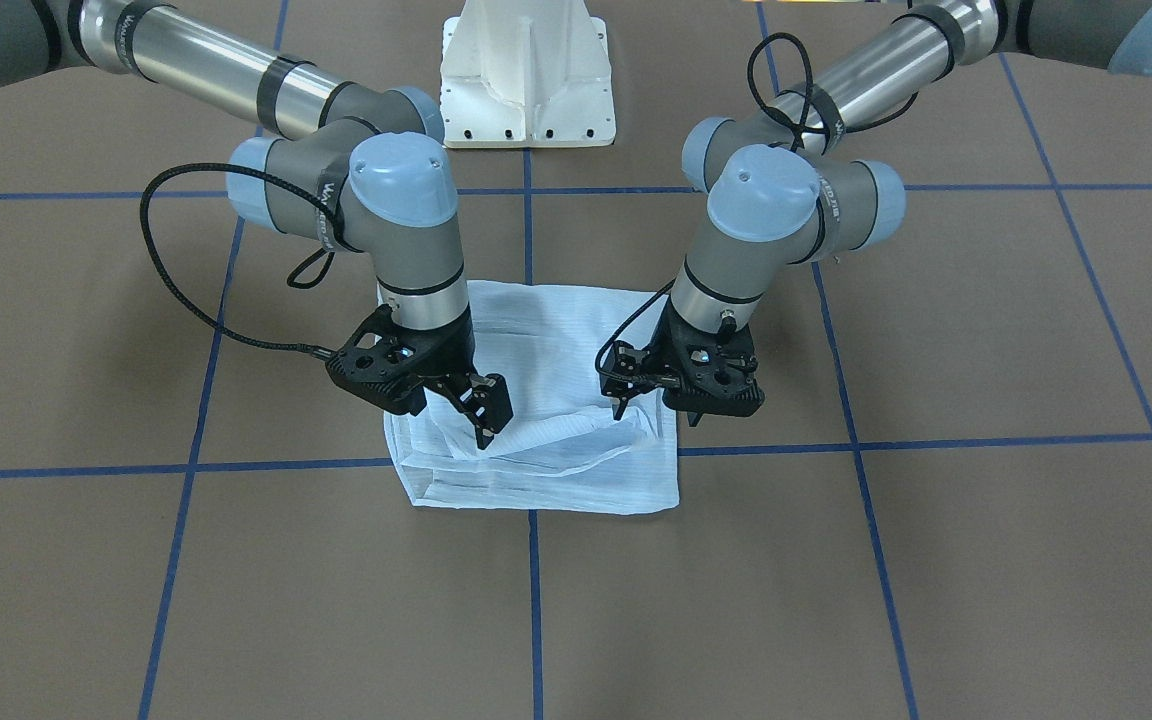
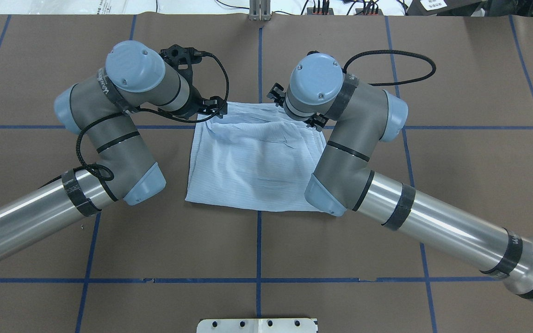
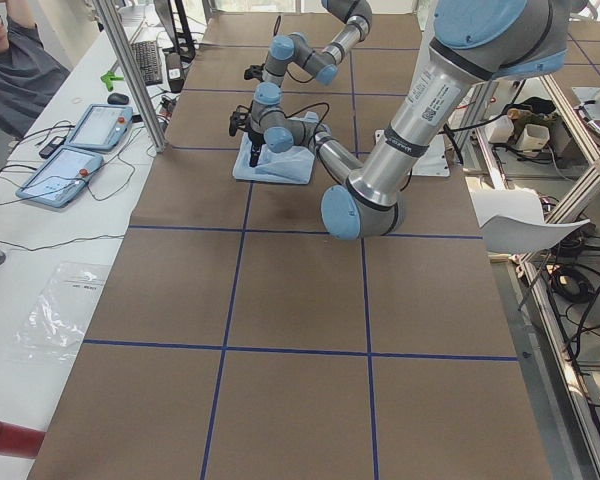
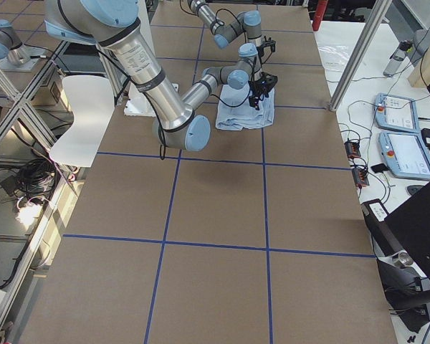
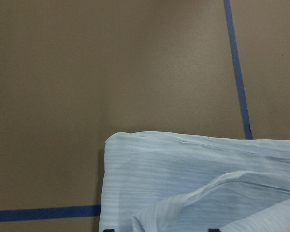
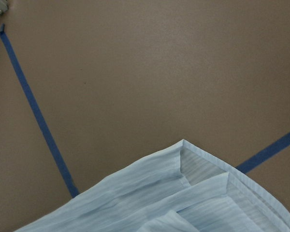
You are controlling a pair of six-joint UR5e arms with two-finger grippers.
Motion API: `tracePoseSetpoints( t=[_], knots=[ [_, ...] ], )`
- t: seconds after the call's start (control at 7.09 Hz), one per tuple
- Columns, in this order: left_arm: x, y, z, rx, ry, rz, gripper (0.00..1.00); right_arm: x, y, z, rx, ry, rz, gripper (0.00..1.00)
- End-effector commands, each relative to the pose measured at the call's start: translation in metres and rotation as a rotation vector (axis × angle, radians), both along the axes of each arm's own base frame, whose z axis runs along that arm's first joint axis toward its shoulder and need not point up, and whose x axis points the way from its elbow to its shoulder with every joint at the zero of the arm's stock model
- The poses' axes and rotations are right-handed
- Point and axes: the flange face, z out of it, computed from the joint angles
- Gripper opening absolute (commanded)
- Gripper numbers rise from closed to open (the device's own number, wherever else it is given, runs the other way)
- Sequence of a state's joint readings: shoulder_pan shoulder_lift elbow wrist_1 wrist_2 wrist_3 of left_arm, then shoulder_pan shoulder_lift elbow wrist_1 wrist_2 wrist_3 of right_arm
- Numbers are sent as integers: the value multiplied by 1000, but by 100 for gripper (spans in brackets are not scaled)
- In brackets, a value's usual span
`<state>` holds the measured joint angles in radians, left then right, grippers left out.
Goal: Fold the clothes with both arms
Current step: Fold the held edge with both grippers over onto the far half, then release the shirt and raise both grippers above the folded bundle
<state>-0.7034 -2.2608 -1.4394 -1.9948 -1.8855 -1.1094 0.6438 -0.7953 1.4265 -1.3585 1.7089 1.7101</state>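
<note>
The light blue striped shirt (image 1: 556, 320) lies folded into a rough rectangle at the table's middle; it also shows in the overhead view (image 2: 252, 162). Both grippers are at its edge farthest from the robot. My left gripper (image 1: 656, 408) is open just above that edge, with a raised fold of fabric (image 5: 193, 193) below it, and its fingertips (image 5: 109, 229) stand wide apart in the left wrist view. My right gripper (image 1: 484, 432) points down above the fabric with its fingers wide apart and holds nothing. The right wrist view shows a shirt corner (image 6: 183, 145) and no fingertips.
The white pedestal base (image 1: 526, 80) stands behind the shirt. The brown table (image 2: 456, 152) carries blue tape grid lines (image 1: 936, 445). An operator (image 3: 15, 70) sits by tablets (image 3: 60, 175) at a side desk beyond the table's far edge.
</note>
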Motion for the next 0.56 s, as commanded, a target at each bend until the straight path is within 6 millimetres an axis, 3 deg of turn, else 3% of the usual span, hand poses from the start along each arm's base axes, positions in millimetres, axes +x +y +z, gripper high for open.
tracePoseSetpoints(
  t=[0.0, 0.14, 0.28, 0.42],
  knots=[
    [28, 23, 5, 3, -17, 47, 100, 14, -11, 7, 4, 3, -36, 100],
    [51, 39, 13, -7, -34, 82, 100, 14, -10, 8, 4, 3, -36, 100],
    [60, 32, 28, -22, -60, 82, 100, 14, -10, 7, 6, 1, -36, 100],
    [61, 28, 28, 8, -78, 75, 100, 14, -11, 6, 8, -2, -36, 100]
  ],
)
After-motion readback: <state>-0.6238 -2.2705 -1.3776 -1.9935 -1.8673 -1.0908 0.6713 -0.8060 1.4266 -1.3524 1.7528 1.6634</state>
